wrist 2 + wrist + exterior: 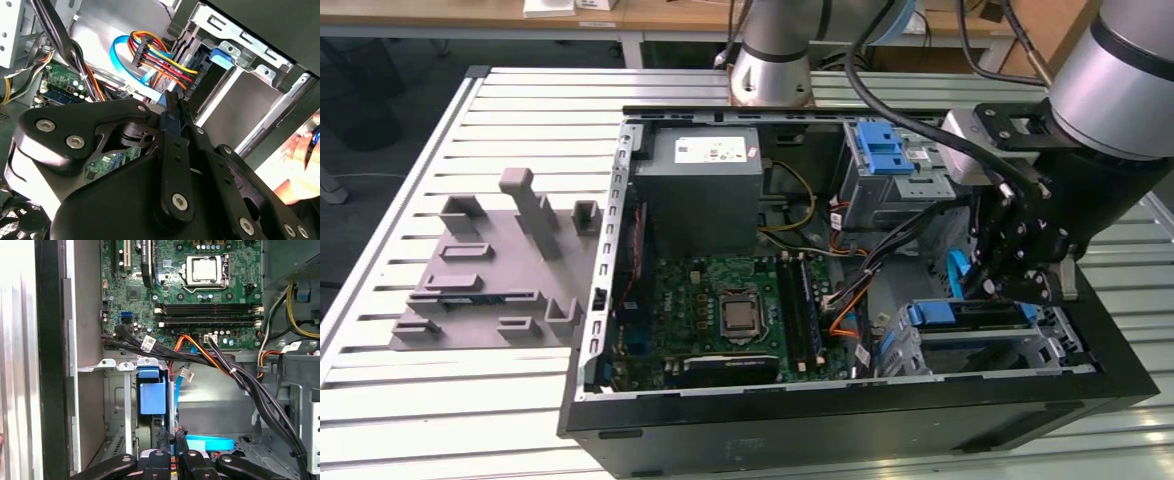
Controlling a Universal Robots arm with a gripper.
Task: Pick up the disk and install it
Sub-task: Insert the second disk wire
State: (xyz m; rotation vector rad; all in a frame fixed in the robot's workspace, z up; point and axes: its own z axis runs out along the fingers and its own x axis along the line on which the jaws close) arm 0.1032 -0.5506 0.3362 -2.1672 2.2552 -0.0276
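Observation:
The disk (970,316) sits edge-up in the drive cage (1047,345) at the case's front corner, on the exterior view's right. Its blue carrier end (152,395) faces the motherboard. My gripper (1017,285) hangs just above and behind that carrier, inside the case. In both wrist views the black fingers (172,107) are pressed close together. A thin blue strip shows between them, and the blue data cable (175,405) runs down to the tips (174,436). The red, yellow and orange power plug (160,62) lies just beyond the fingertips.
The open black tower case (854,425) lies on a slatted metal table. A grey power supply (707,175) stands at the back, with an upper bay and blue latch (881,150) beside it. A grey fixture (487,270) rests on the exterior view's left. A hand (300,150) is outside the case.

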